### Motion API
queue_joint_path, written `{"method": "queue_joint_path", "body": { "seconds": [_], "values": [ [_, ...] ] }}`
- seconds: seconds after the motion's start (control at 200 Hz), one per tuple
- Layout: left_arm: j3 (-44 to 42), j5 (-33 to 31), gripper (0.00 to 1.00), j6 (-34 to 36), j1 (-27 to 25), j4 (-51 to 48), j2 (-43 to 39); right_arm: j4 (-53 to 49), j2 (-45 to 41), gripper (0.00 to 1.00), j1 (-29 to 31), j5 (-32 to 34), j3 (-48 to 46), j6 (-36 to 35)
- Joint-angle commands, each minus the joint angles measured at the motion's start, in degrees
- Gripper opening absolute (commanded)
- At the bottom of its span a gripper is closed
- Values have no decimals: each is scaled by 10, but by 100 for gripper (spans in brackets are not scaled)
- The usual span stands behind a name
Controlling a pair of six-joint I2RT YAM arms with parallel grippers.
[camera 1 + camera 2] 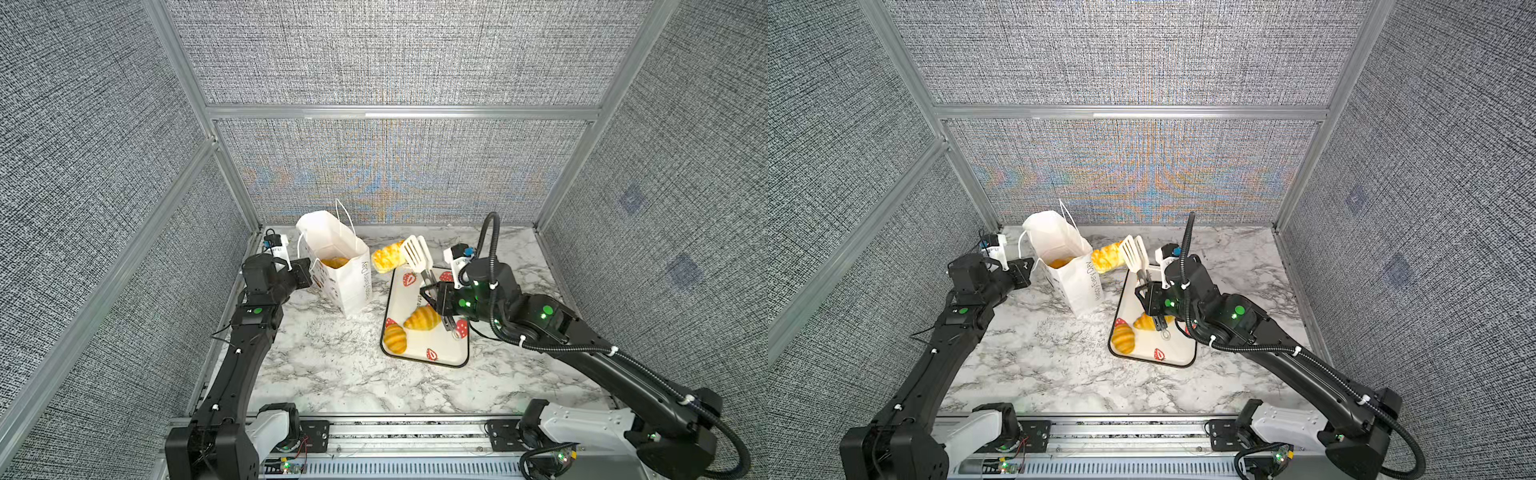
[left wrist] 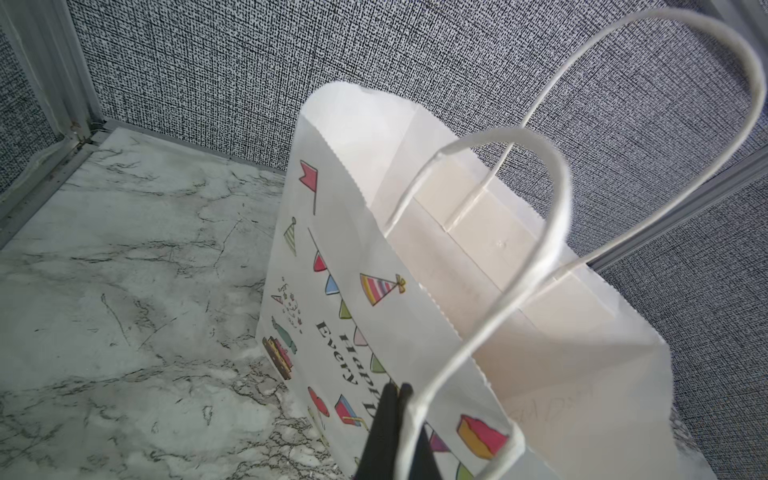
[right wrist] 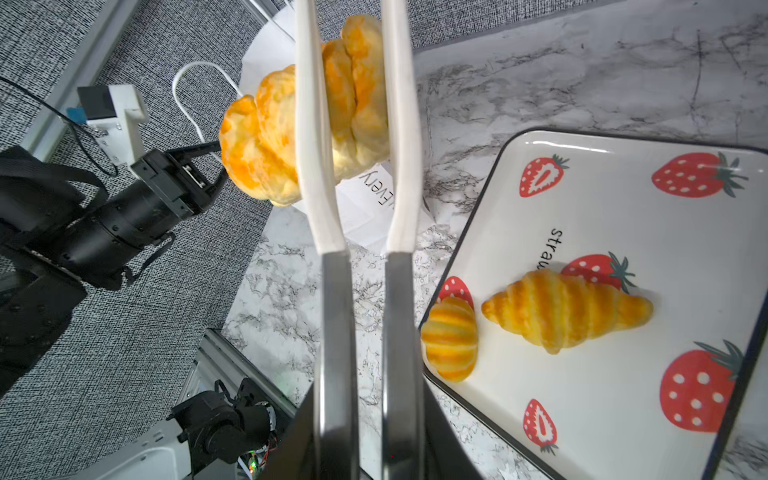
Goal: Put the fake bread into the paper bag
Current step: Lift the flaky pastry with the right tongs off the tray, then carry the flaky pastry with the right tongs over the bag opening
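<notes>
Between grey woven walls [image 1: 395,54], marble-veined tabletop [image 1: 332,374] under paper bag [image 1: 351,286].

Paper bag [image 1: 351,286], left of centre in both top views: fake bread [image 1: 336,262] inside shows only as an orange patch, count indeterminable. Right wrist view: tongs [image 3: 311,145] tips cropped by frame edge. Left pincer [image 2: 397,392] likewise cropped.

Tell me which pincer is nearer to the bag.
Left. The left pincer is shut on the bag's handle. The right pincer grips tongs above the tray, beside the bag but apart from it.
</notes>
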Motion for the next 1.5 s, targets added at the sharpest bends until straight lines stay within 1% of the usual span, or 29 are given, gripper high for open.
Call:
{"method": "queue_joint_path", "body": {
  "seconds": [0.0, 0.265, 0.505, 0.805, 1.08, 1.496],
  "values": [
    [3, 4, 0, 3, 1, -1, -2, 45, 20, 29, 0, -18, 32, -19],
    [2, 3, 0, 3, 1, 0, -4, 65, 81, 29, 1, -46, 98, -35],
    [2, 4, 0, 2, 0, 0, -3, 87, 125, 29, 1, -71, 136, -39],
    [2, 1, 0, 4, 0, -1, -3, 123, 178, 29, 2, -108, 169, -25],
    [2, -1, 0, 4, 0, -2, -5, 166, 222, 29, 2, -166, 178, 6],
    [2, -2, 0, 4, 0, -2, -10, 147, 263, 29, -9, -168, 190, 18]
  ]
}}
